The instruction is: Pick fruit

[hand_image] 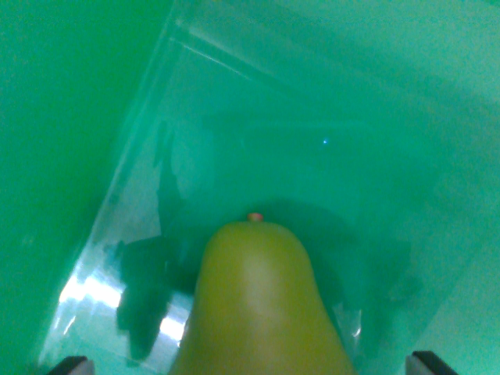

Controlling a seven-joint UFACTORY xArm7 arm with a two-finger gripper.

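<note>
Wrist view gives you a pear (262, 301) right in the lower middle, very close to the camera. It is yellow-green, wide at the bottom edge of the picture and narrower toward its top, where a small reddish stem end shows. You see two dark fingertips (72, 365) of the gripper (254, 366) only at the bottom corners, one at the wrist view's left and one at the wrist view's right. They stand wide apart with the pear between them, but whether they touch the fruit you cannot tell (the contact places are outside the picture). Under the pear lies the glossy floor of a green plastic bin (234, 117) with bright reflections near its lower left part. The pear rests on a green surface (55, 117), and dark shadows fall around the pear.
</note>
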